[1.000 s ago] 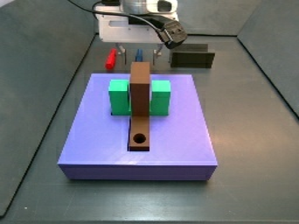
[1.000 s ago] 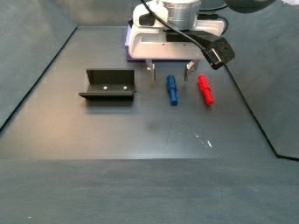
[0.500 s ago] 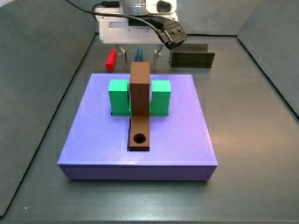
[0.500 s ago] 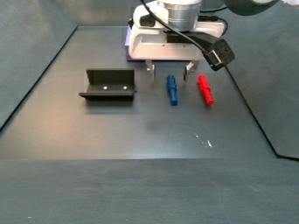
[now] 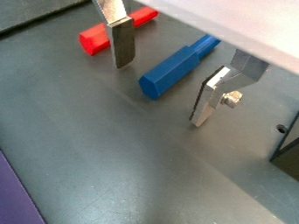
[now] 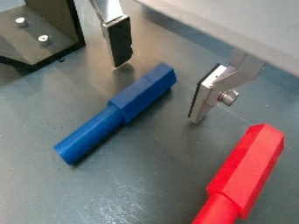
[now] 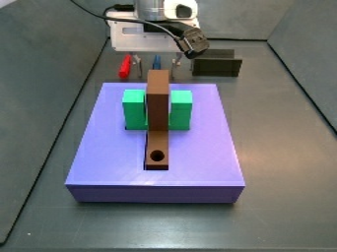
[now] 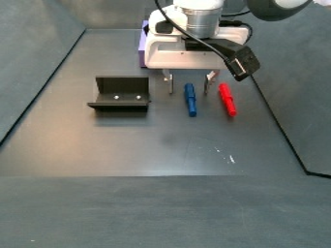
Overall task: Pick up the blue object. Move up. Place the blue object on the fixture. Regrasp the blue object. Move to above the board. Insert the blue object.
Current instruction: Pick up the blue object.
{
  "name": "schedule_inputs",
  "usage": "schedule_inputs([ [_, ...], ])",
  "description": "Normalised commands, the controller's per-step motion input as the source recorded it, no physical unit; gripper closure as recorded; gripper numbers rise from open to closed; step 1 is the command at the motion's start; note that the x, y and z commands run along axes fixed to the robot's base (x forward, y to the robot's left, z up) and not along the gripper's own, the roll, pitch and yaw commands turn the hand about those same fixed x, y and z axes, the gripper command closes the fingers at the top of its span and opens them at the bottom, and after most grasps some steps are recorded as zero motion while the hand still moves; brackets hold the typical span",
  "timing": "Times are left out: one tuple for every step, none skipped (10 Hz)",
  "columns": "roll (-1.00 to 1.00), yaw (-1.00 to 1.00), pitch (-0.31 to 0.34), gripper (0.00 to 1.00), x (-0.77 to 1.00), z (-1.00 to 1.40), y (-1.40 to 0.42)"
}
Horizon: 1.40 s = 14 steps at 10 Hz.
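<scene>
Both wrist views show the gripper (image 5: 163,74) low over the dark floor (image 5: 105,157) with its two silver fingers (image 6: 117,39) spread wide apart. Nothing is held between them. The blue peg (image 5: 179,66) lies flat on the floor, and one end of it sits in the gap between the fingers. I cannot tell if a finger touches the peg. It looks like there is a little space on each side.

Next to the blue peg lies the red peg (image 6: 243,179), also flat on the floor. The two pegs are close but they do not touch. In a side view the blue peg (image 8: 191,99) and the red peg (image 8: 226,99) lie side by side, almost in line with each other, just under the gripper (image 8: 191,82).

The fixture (image 8: 119,94) stands on the floor on the far side of the blue peg from the red peg, well apart from both. A corner of the fixture (image 6: 35,39) with small screws shows in a wrist view.

In a side view the big purple board (image 7: 156,148) sits nearer the camera. Two green blocks (image 7: 136,109) and a long brown bar (image 7: 158,118) with a round hole (image 7: 158,156) sit on top of it. The gripper (image 7: 156,59) is behind the board, so the blue peg is mostly hidden there, but most of the red peg (image 7: 126,67) shows.
</scene>
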Motion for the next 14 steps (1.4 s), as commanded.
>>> schedule_inputs([
  [0.00, 0.00, -0.006, 0.00, 0.00, -0.05, 0.00],
  [0.00, 0.00, 0.000, 0.00, 0.00, 0.00, 0.00],
  [0.00, 0.00, 0.000, 1.00, 0.00, 0.00, 0.00],
  [0.00, 0.00, 0.000, 1.00, 0.00, 0.00, 0.00],
  [0.00, 0.00, 0.000, 1.00, 0.00, 0.00, 0.00],
  [0.00, 0.00, 0.000, 1.00, 0.00, 0.00, 0.00],
  [0.00, 0.00, 0.000, 1.00, 0.00, 0.00, 0.00],
  [0.00, 0.00, 0.000, 1.00, 0.00, 0.00, 0.00],
  [0.00, 0.00, 0.000, 1.00, 0.00, 0.00, 0.00],
  [0.00, 0.00, 0.000, 1.00, 0.00, 0.00, 0.00],
  [0.00, 0.00, 0.000, 1.00, 0.00, 0.00, 0.00],
  [0.00, 0.00, 0.000, 1.00, 0.00, 0.00, 0.00],
  [0.00, 0.00, 0.000, 1.00, 0.00, 0.00, 0.00],
  [0.00, 0.00, 0.000, 1.00, 0.00, 0.00, 0.00],
])
